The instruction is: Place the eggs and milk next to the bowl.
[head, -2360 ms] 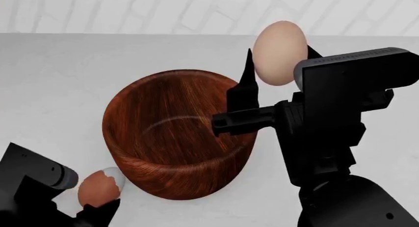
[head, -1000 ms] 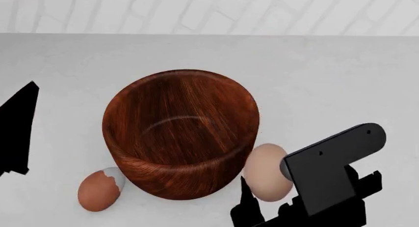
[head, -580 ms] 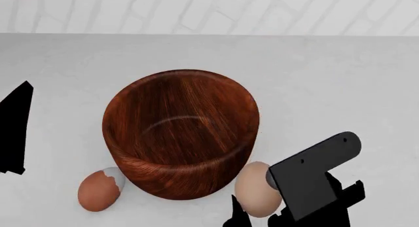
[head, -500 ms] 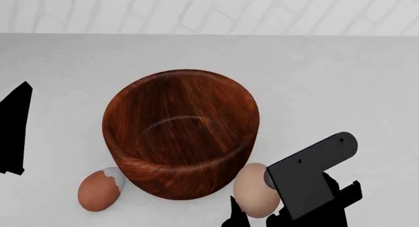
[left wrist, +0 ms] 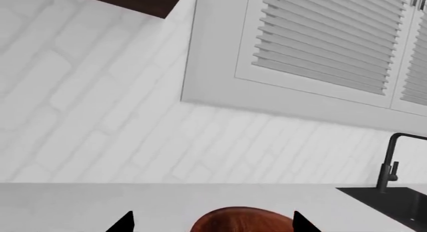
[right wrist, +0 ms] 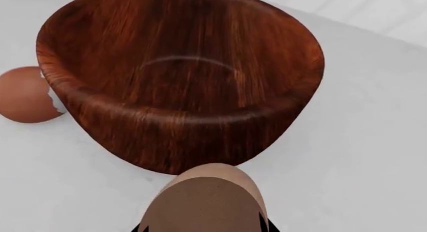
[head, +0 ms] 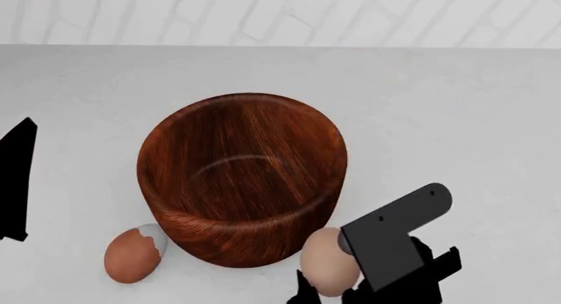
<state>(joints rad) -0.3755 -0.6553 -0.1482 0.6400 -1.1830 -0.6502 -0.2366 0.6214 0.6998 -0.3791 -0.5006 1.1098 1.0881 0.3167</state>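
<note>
Holding the tan-pink egg (right wrist: 208, 202) clamped in my right gripper (head: 337, 287), low beside the wooden bowl (head: 241, 179), ready to set down. Beyond these jaws, past the bowl, the reddish-brown egg (head: 131, 253) already rests. My left gripper (left wrist: 210, 223) gapes empty; no milk visible.

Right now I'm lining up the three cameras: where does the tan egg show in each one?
Head view: the tan egg is low and right of centre, at the bowl's near side, against the right hand.
Right wrist view: bottom centre, below the bowl.
Left wrist view: not in it.
Shared landmark: the bowl, whose rim shows here too.
</note>
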